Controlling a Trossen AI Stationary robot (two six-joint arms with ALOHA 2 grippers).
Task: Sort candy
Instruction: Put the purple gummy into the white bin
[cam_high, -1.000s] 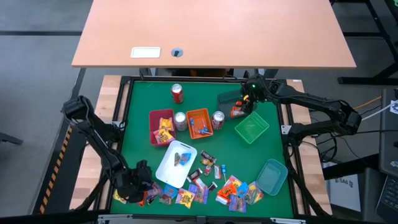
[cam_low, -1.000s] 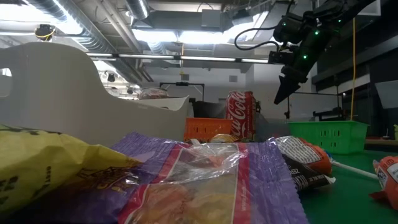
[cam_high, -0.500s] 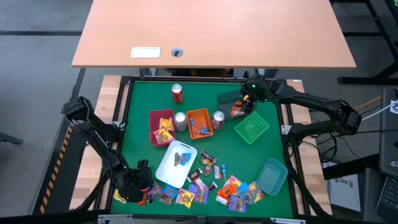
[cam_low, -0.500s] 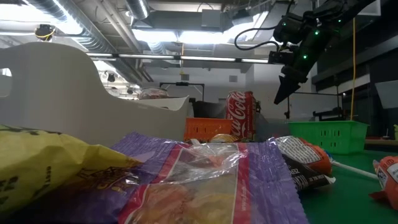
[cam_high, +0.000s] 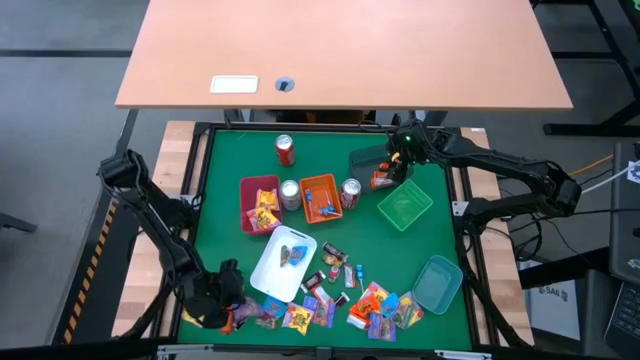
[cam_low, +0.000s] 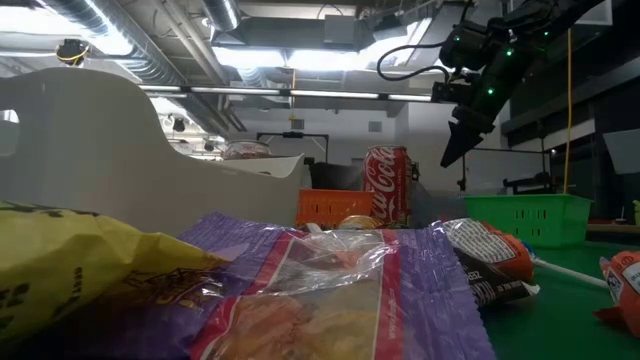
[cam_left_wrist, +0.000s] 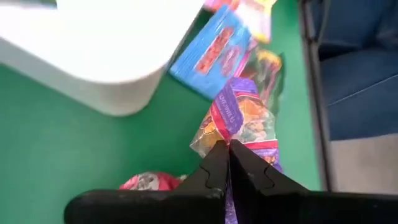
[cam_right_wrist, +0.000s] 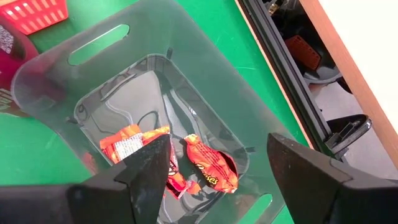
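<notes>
Two pincers | left pincer (cam_left_wrist: 227, 148) pinching purple candy (cam_left_wrist: 239, 121) (table's near edge) | right pincer (cam_right_wrist: 214, 146) spread above grey tray (cam_right_wrist: 93, 74)

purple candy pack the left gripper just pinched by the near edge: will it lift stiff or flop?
Probably flops: the left gripper is shut on one crinkled end of the purple candy pack, so the rest would likely hang. The thin, glossy wrapper looks light and may slip. It lies against the blue candy pack, which might get nudged.

Overhead and table-level views share the green table (cam_high: 330, 215); wrist cameras look close
</notes>
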